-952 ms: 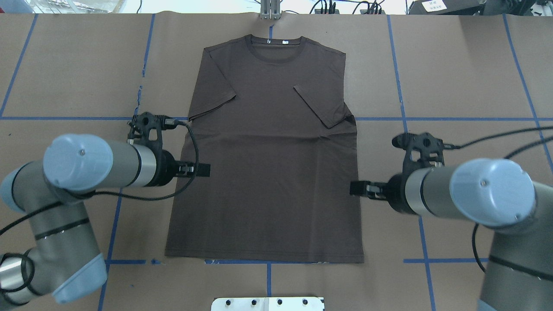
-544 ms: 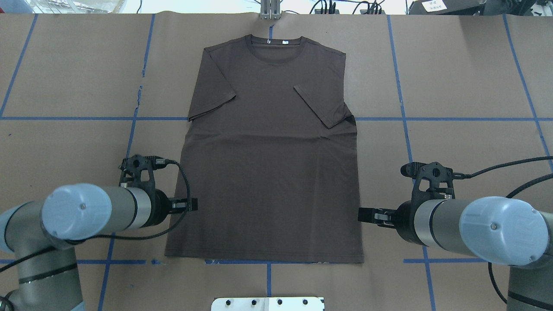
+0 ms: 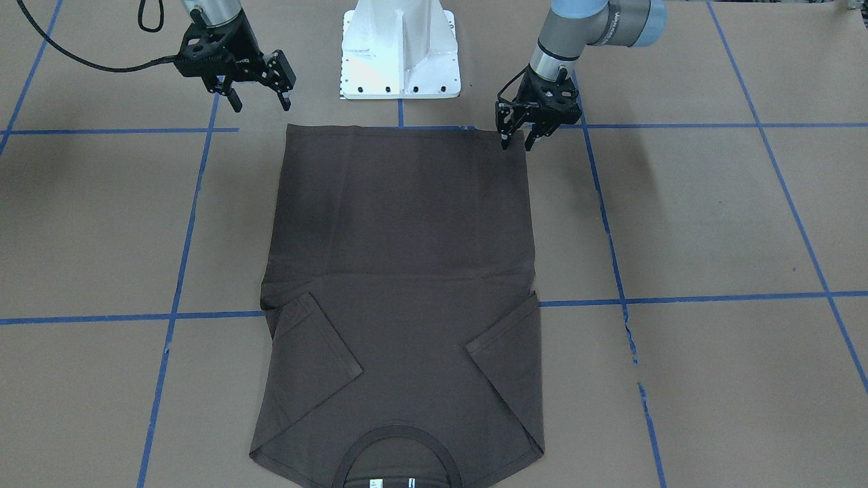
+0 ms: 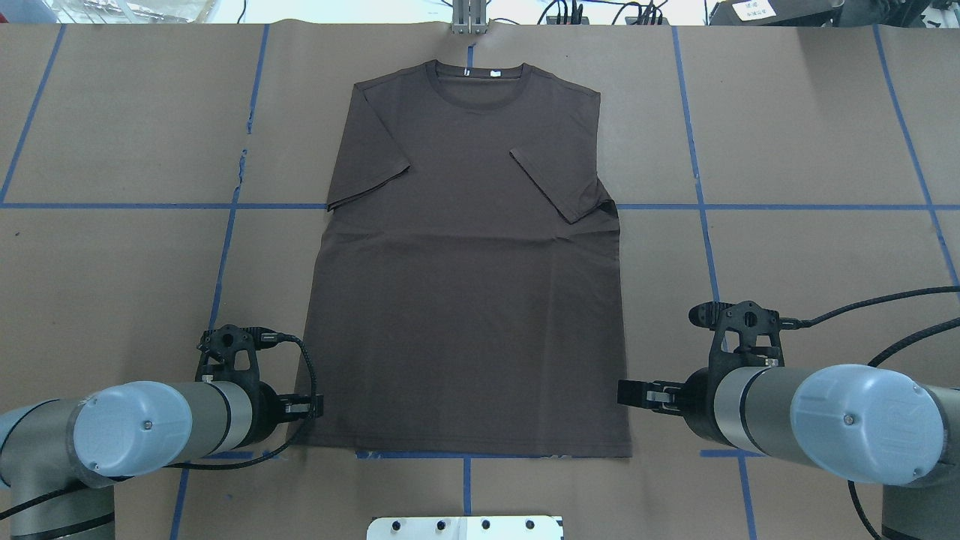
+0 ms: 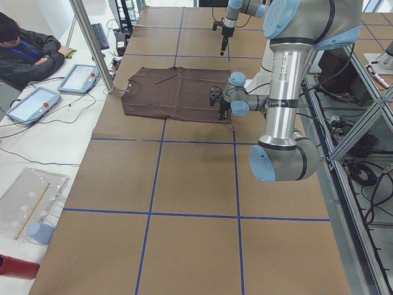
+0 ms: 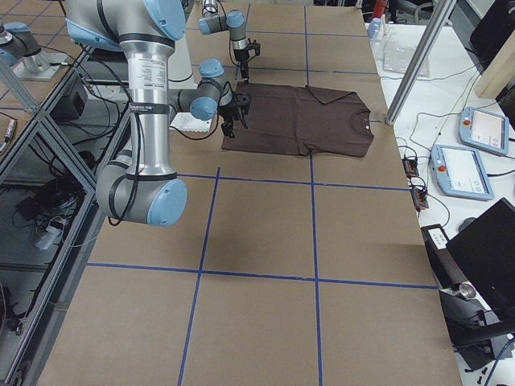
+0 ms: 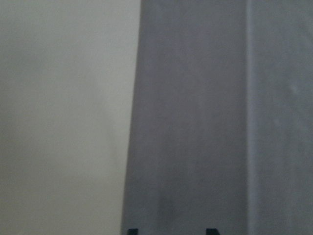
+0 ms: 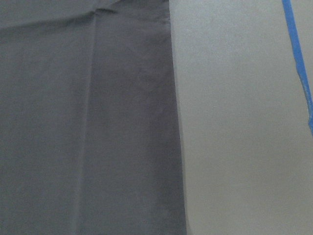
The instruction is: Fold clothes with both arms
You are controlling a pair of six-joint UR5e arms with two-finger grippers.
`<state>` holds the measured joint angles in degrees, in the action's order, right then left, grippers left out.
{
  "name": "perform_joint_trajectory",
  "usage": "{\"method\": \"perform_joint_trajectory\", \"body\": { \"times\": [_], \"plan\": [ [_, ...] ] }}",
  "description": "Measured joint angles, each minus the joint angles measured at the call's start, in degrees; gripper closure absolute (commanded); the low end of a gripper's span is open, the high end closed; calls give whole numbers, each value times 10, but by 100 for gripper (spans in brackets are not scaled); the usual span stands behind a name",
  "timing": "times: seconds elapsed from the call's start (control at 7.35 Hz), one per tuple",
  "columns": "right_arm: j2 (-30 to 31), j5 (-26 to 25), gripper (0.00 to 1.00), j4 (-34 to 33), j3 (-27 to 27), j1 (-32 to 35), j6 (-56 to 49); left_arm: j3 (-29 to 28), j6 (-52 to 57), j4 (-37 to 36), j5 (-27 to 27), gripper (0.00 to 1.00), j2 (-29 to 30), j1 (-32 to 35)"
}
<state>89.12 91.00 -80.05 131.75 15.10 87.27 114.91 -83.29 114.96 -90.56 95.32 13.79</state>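
Note:
The dark brown T-shirt [image 4: 465, 300] lies flat on the brown paper, collar at the far side and hem near the robot, with both sleeves folded inward; it also shows in the front-facing view [image 3: 400, 237]. My left gripper [image 4: 313, 407] is partly open and low at the hem's left corner; in the front-facing view [image 3: 517, 141] its fingers straddle that corner. My right gripper [image 4: 624, 393] is open and empty, held above the table beside the shirt's right edge near the hem [image 3: 262, 103]. The left wrist view shows blurred cloth [image 7: 220, 122] close up. The right wrist view shows the shirt's edge [image 8: 83, 122].
The white pedestal base [image 3: 400, 54] stands just behind the hem. Blue tape lines [image 4: 705, 247] cross the paper. A metal post [image 4: 469, 15] stands past the collar. An operator [image 5: 24, 49] sits with tablets at the far table edge.
Both arms have moved back along the shirt's sides toward the hem. The left gripper travelled farther and came down to the hem corner. The left gripper has partly closed; the right stays open.

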Motion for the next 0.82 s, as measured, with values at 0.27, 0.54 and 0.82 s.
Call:
{"method": "perform_joint_trajectory", "body": {
  "times": [0.27, 0.54, 0.82],
  "plan": [
    [0, -4, 2, 0, 0, -1, 0, 0, 0, 0, 0, 44, -6, -8],
    [0, -6, 2, 0, 0, -1, 0, 0, 0, 0, 0, 44, -10, -14],
    [0, -9, 2, 0, 0, -1, 1, 1, 0, 0, 0, 44, -10, -19]
  ]
}}
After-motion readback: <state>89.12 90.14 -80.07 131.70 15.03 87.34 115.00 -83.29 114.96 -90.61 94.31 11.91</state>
